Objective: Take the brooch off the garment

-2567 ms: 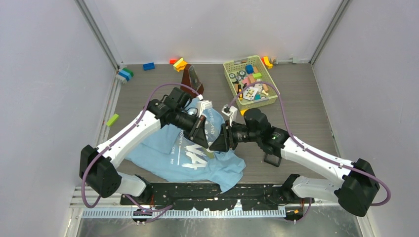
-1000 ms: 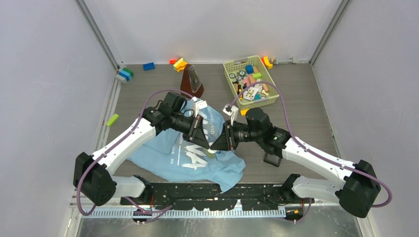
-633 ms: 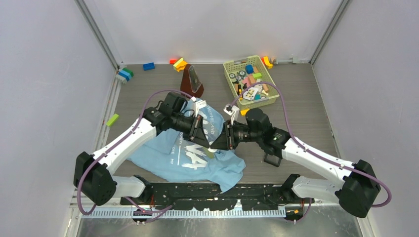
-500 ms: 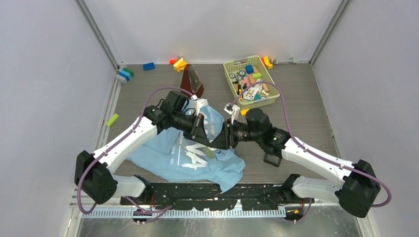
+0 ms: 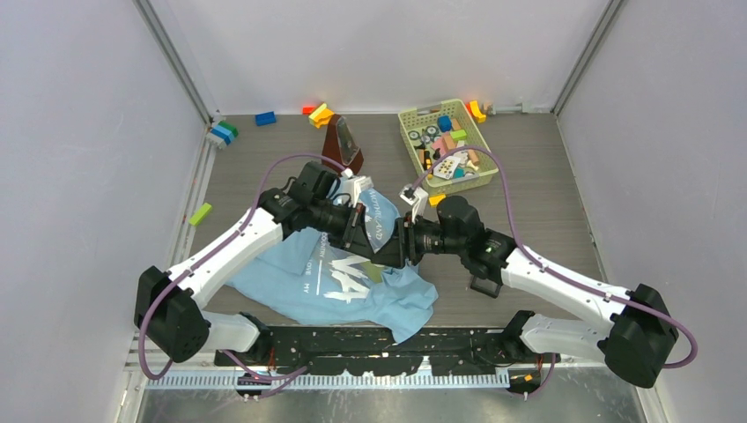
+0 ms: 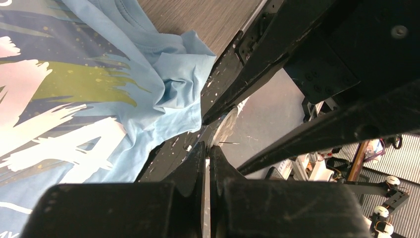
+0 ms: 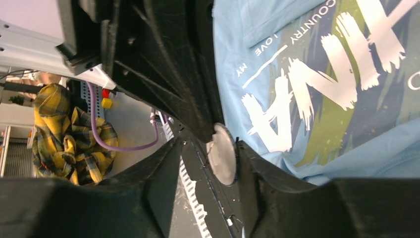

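The light blue T-shirt (image 5: 326, 282) lies crumpled on the table at the near centre, print up. It also shows in the left wrist view (image 6: 74, 74) and the right wrist view (image 7: 322, 74). My two grippers meet tip to tip just above its right part. The left gripper (image 5: 371, 254) (image 6: 208, 148) is shut on the brooch (image 7: 223, 156), which shows as a small pale round disc with a thin pin (image 6: 224, 131). The right gripper (image 5: 398, 253) (image 7: 209, 145) is open. Its fingers stand either side of the disc, and the disc lies against one finger (image 7: 247, 163).
A yellow-green basket (image 5: 445, 145) of toys stands at the back right. A brown upright object (image 5: 342, 141) stands behind the shirt. Loose bricks lie along the back wall, and a green one (image 5: 201, 213) lies at the left. A small black tray (image 5: 484, 284) is under the right arm.
The two grippers have stayed close, tip to tip. The left gripper has hardly moved over the print. The shirt has stayed in place.
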Controlling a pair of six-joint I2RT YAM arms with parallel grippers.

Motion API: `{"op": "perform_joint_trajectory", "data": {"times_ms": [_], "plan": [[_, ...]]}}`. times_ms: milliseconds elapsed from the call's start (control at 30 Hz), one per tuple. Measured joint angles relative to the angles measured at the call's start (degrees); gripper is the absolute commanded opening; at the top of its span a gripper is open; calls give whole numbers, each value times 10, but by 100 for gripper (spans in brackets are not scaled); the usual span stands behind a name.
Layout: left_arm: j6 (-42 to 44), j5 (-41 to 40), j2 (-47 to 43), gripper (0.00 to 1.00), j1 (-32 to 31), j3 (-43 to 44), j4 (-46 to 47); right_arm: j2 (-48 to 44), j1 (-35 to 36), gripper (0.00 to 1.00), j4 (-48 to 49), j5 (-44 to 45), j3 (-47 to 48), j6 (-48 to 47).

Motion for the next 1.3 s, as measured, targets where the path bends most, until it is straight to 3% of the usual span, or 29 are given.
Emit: {"op": "perform_joint_trajectory", "data": {"times_ms": [100,433,500,667,800,933,1033,1133,1300], "plan": [[4,5,0,0,0,0,-2,-1,0,32,-4,12,-4,0],[22,18,-1,0,0,0,-10,-5,-1,12,-11,23,-4,6],[22,19,-1,7,0,0,-10,-5,-1,9,-9,22,-4,8],[-2,26,-15,44,3,-16,16,-16,-1,3,-2,23,-4,10],[-44,34,-50,52,19,-60,71,-39,-1,1,6,24,-9,10],[-92,56,-84,52,28,-105,158,-69,0,1,21,37,-19,15],[-168,76,-109,51,31,-169,285,-90,0,1,38,50,-32,28],[-265,88,-120,48,35,-242,439,-104,0,1,64,70,-54,47],[-342,82,-132,38,37,-276,545,-115,0,1,100,96,-68,79]]}}
